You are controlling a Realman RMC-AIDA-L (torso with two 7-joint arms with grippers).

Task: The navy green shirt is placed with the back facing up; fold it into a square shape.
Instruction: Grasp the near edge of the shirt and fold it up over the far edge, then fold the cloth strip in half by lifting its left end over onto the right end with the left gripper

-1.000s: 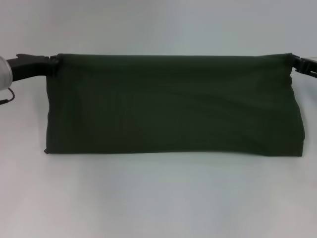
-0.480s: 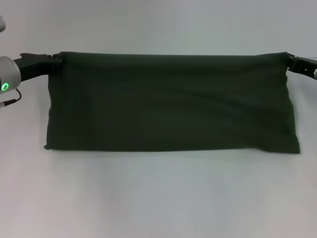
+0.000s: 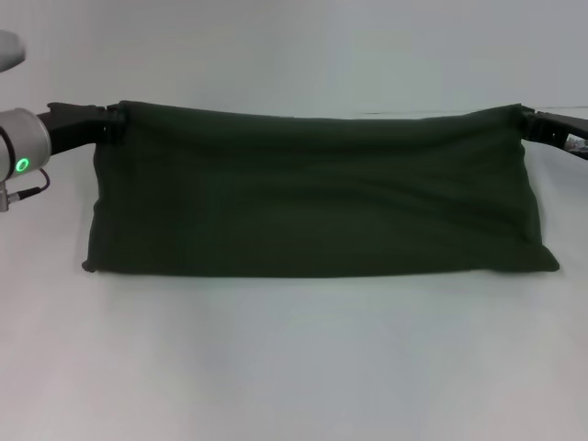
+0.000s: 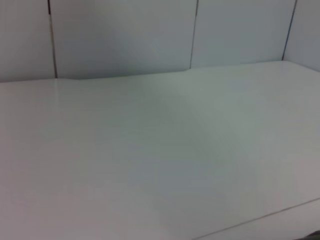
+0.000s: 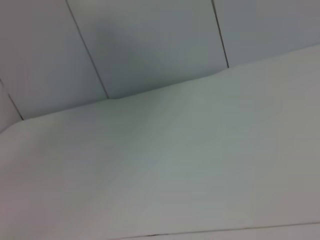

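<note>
The navy green shirt hangs as a wide dark olive band across the head view, folded over, its lower edge resting on the white table. My left gripper is shut on the shirt's upper left corner. At the upper right corner my right gripper is shut on the fabric. The top edge sags slightly between the two grippers. Neither wrist view shows the shirt or any fingers, only the table top and wall panels.
The white table stretches bare in front of the shirt. Grey wall panels stand behind the table's far edge in both wrist views.
Both grippers have moved inward and a little lower, so the shirt's taut top edge now sags. The lower part is about as wide on the table as before.
</note>
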